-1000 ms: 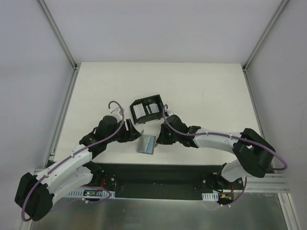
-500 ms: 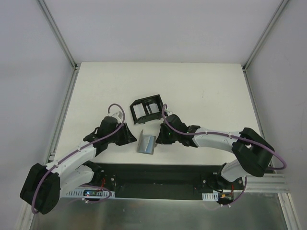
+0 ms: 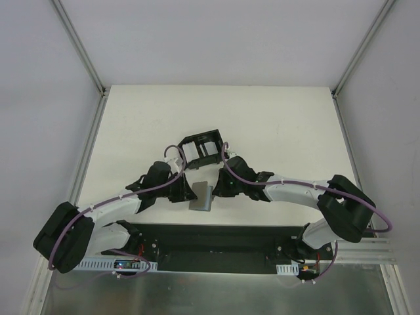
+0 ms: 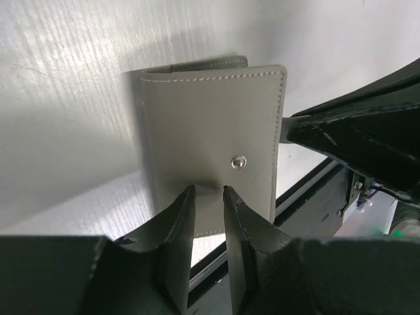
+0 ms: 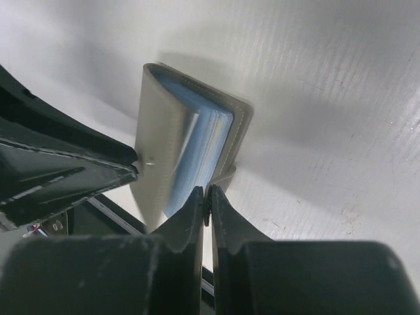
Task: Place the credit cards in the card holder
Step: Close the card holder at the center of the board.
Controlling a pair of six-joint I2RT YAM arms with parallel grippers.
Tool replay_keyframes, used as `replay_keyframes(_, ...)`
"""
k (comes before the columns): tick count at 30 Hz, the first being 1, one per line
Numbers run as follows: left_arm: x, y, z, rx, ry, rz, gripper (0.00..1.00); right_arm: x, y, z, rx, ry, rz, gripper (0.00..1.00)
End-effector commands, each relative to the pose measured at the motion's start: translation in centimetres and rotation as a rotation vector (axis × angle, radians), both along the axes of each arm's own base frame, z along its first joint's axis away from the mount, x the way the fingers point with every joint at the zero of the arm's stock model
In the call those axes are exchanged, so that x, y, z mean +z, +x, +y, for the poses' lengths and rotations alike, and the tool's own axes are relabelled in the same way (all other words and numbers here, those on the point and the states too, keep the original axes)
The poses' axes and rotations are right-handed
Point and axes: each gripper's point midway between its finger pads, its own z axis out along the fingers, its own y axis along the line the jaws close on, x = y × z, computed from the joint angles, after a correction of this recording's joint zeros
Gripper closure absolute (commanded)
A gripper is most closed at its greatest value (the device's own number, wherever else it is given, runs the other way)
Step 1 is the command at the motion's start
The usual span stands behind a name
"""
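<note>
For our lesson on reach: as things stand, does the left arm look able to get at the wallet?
Likely yes: the left claw sits right at the outer cover of the wallet, nothing between them; the right claw pinches its other side.

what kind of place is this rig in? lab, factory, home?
Most likely a lab test cell. A white table boxed in by metal frame rails and blank walls, the left arm and right arm bolted at its near edge, with a grey card holder and a black tray as props.
</note>
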Motion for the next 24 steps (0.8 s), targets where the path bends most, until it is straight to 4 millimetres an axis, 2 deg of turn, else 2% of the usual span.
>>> replay_keyframes(1,-0.2,0.4,-1.0,-0.012,0.011,-0.025,0.78,2.6,0.9,1.2,0.005,0.085,-0.058,0.94)
replay_keyframes(7,-1.8,0.4,-0.6,0.022,0.049,0.003,0.78,3.5,0.7,1.6,0.039,0.115,-0.075,0.94)
replay_keyframes(14,-3.2,0.0,-1.0,0.009,0.100,0.036,0.79,3.5,-0.2,3.7,0.137,0.129,-0.042,0.94)
replay_keyframes(18,-3.2,-0.3,-1.7,-0.016,0.099,0.039,0.80,2.4,0.0,4.1,0.131,0.093,-0.007,0.93)
replay_keyframes(24,-3.2,-0.7,-1.7,-0.025,0.098,0.035,0.76,-0.5,0.5,3.1,0.091,-0.014,0.033,0.93)
